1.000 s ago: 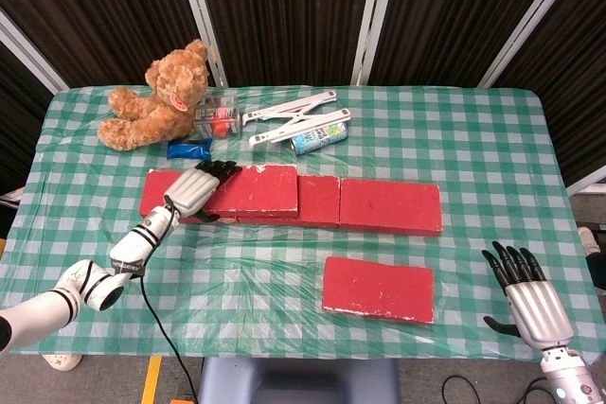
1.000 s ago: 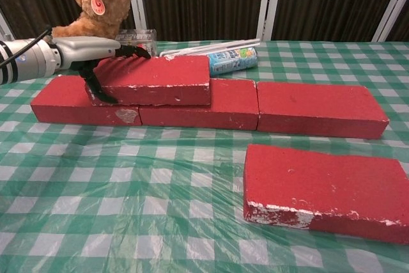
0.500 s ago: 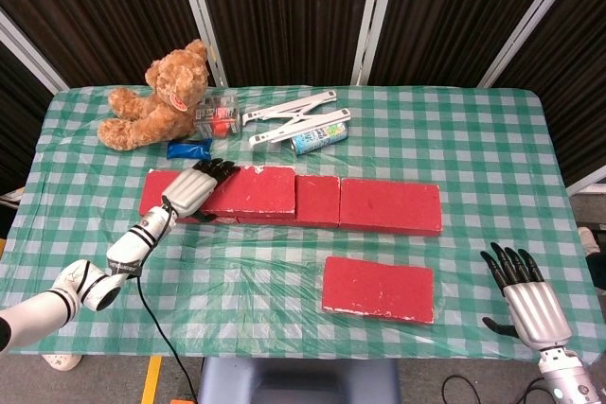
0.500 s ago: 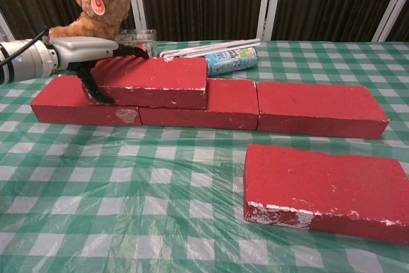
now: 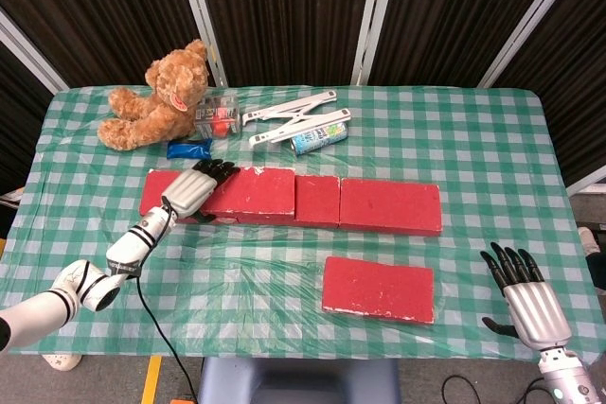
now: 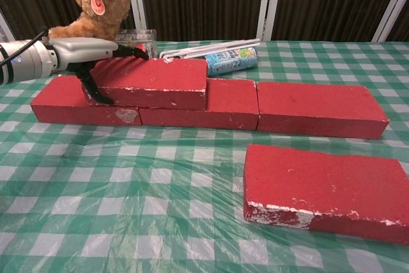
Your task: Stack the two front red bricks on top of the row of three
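Note:
Three red bricks lie in a row across the table; the right one [image 5: 390, 206] [image 6: 319, 108] is fully bare. A fourth red brick [image 5: 252, 191] [image 6: 153, 82] lies on top of the row's left and middle bricks. My left hand [image 5: 192, 190] [image 6: 96, 52] grips that top brick at its left end, fingers over its top and thumb on its front face. Another red brick [image 5: 379, 289] [image 6: 327, 188] lies flat at the front right. My right hand [image 5: 526, 296] hovers open near the front right table edge, fingers spread, apart from any brick.
Behind the row are a brown teddy bear [image 5: 159, 96] [image 6: 96, 4], a clear plastic box [image 5: 217, 115], a blue packet [image 5: 189, 149], a drinks can [image 5: 319, 137] [image 6: 231, 60] and white metal brackets [image 5: 289, 113]. A green checked cloth [image 5: 237, 272] under clear film covers the table.
The top brick and my left hand have shifted slightly to the left along the row. The right hand has barely moved.

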Motion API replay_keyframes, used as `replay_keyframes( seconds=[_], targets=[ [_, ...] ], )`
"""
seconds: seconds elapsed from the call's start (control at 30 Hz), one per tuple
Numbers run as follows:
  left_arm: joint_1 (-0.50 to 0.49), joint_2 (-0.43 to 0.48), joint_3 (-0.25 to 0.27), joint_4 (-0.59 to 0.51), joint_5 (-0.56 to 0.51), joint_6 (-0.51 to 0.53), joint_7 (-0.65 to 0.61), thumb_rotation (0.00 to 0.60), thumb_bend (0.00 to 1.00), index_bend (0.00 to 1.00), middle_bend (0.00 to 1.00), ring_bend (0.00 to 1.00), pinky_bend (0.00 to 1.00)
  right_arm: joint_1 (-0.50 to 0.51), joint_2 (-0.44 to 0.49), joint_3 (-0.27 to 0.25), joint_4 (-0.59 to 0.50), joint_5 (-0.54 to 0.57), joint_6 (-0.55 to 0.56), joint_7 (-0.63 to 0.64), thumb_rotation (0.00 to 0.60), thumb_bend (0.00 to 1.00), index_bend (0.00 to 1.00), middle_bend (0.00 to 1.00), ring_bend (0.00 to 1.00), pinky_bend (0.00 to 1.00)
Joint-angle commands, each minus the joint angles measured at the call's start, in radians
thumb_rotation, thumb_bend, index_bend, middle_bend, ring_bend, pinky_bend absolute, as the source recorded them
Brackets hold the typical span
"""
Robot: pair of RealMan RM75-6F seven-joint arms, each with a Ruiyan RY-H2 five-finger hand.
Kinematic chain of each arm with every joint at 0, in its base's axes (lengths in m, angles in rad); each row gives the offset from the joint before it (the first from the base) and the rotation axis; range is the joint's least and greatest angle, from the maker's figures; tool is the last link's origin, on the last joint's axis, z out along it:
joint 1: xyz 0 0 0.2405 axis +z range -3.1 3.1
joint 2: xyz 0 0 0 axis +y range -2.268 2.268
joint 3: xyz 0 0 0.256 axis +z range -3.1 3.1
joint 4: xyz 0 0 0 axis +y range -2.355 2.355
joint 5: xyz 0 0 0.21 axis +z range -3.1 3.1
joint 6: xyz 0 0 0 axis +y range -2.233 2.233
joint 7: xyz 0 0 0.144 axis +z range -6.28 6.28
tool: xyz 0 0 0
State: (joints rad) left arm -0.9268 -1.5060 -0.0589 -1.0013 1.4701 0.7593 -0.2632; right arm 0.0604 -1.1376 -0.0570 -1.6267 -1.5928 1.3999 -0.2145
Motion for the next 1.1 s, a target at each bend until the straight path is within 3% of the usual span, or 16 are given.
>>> replay_keyframes(
  seconds=[0.03, 0.3, 0.8, 1.0, 1.1],
  targets=[
    [0.0, 0.004, 0.004, -0.002, 0.003, -0.002, 0.0, 0.6, 0.28, 0.0, 0.09, 0.0, 0.09, -0.001, 0.0, 0.001, 0.002, -0.002, 0.005, 0.004, 0.6, 0.15, 0.0, 0.0, 0.0, 0.0],
    [0.002, 0.009, 0.002, -0.016, -0.006, -0.008, 0.006, 0.6, 0.26, 0.0, 0.0, 0.0, 0.08, -0.004, 0.0, 0.0, 0.001, -0.005, 0.01, 0.003, 0.6, 0.15, 0.0, 0.0, 0.0, 0.0],
    [0.008, 0.043, 0.004, -0.068, -0.003, 0.0, 0.01, 0.6, 0.24, 0.0, 0.0, 0.0, 0.07, -0.004, -0.003, 0.002, 0.003, -0.005, 0.01, -0.001, 0.6, 0.15, 0.0, 0.0, 0.0, 0.0],
    [0.045, 0.094, 0.005, -0.145, 0.009, 0.077, 0.038, 0.6, 0.23, 0.0, 0.0, 0.0, 0.07, 0.0, -0.015, -0.001, 0.013, -0.028, 0.017, 0.013, 0.6, 0.15, 0.0, 0.0, 0.0, 0.0],
    [0.115, 0.15, 0.029, -0.235, 0.039, 0.196, 0.066, 0.6, 0.23, 0.0, 0.0, 0.0, 0.05, 0.01, -0.03, -0.009, 0.016, -0.053, 0.01, 0.062, 0.6, 0.15, 0.0, 0.0, 0.0, 0.0]
  ],
)
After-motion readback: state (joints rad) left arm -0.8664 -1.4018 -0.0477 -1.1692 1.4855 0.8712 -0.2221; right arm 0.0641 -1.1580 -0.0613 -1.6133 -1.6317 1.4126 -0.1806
